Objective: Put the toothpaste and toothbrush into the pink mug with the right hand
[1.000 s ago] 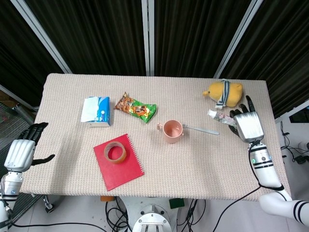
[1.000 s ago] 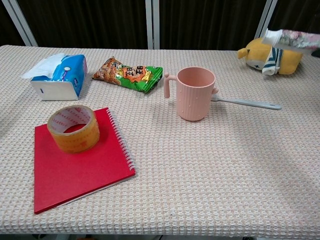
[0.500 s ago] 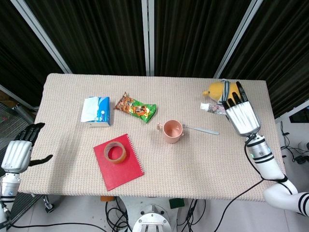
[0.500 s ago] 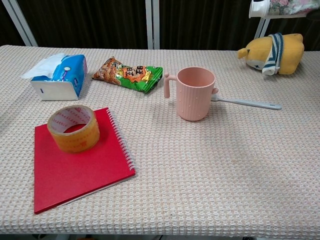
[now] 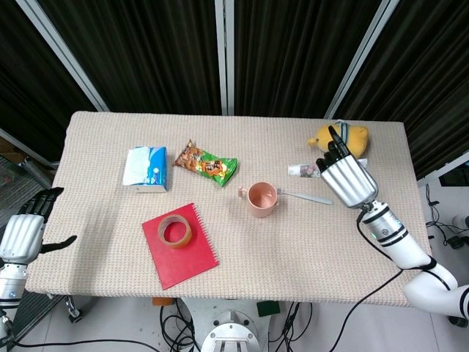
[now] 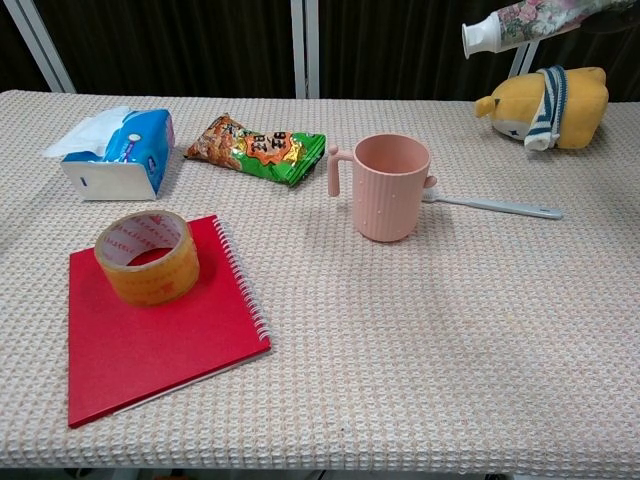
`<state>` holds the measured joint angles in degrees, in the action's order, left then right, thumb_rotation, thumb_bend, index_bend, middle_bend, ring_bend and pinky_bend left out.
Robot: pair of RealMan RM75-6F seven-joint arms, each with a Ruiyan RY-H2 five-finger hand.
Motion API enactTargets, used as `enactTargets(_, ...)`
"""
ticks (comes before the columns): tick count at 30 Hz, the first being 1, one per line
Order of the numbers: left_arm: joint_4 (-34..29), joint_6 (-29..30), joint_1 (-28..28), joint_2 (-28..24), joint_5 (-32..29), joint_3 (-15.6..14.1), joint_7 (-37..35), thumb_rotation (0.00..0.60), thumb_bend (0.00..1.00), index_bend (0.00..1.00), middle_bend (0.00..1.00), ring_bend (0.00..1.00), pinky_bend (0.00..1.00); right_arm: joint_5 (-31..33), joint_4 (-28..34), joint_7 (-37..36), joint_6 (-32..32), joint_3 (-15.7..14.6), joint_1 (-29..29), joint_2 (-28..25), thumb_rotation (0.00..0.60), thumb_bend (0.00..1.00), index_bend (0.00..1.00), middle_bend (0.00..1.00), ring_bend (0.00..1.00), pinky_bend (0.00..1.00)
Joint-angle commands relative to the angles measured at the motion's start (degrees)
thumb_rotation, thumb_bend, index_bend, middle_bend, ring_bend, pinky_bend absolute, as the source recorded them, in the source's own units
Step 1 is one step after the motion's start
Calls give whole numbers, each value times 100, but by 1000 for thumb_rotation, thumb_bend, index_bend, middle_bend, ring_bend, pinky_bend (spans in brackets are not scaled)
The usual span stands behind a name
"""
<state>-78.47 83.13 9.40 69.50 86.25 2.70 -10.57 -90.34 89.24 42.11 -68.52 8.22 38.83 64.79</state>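
Note:
The pink mug (image 5: 261,199) (image 6: 389,186) stands upright near the table's middle, handle to its left. A grey toothbrush (image 5: 306,196) (image 6: 490,205) lies flat just right of the mug. My right hand (image 5: 344,180) holds the flower-printed toothpaste tube (image 5: 303,170) (image 6: 525,20) in the air, up and to the right of the mug, cap end pointing left. In the chest view only the tube shows, near the top edge. My left hand (image 5: 28,227) hangs off the table's left edge, fingers apart, holding nothing.
A yellow plush toy (image 5: 338,137) (image 6: 549,104) sits at the back right, behind the tube. A snack packet (image 5: 208,163), a blue tissue pack (image 5: 146,168) and a red notebook (image 5: 185,255) with a tape roll (image 5: 175,231) on it lie left of the mug.
My right hand has carried the toothpaste tube higher and leftward toward the mug. The left hand has barely drifted.

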Motion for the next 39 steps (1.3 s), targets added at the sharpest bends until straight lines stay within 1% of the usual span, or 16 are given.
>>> enactTargets(1,10,-3,-1,1,-4,4,-10,539,75,80,105,100,217,-116,9,122,110,-37,69,-45,600,663,868,740,280,0)
enactTargets(9,62,22,-42,3,-24,6,-131,539,75,80,105,100,217,-349,-33,308,289,-24,240,-22,600,637,868,739,279,0)
enactTargets(14,108,90,-58,8,-2,29,-190,541,75,80,105,100,218,-594,-53,386,519,-40,431,-136,600,621,868,735,279,0)
enactTargets(23,185,140,-64,49,22,53,-299,539,76,80,105,100,217,-718,-90,475,875,-13,684,-130,600,612,868,736,280,0)
enactTargets(29,209,166,-64,59,30,72,-340,541,76,80,105,100,217,-1146,-230,682,1063,-99,926,-71,600,608,868,737,279,0)
enactTargets(32,227,163,-64,61,13,83,-340,539,76,80,105,100,217,-1197,-181,703,1253,-112,1038,-74,600,602,868,733,280,0)
enactTargets(39,236,182,-77,49,-10,106,-338,538,76,80,105,100,217,-1384,-52,1023,1679,-133,1306,-51,600,599,867,726,290,0)
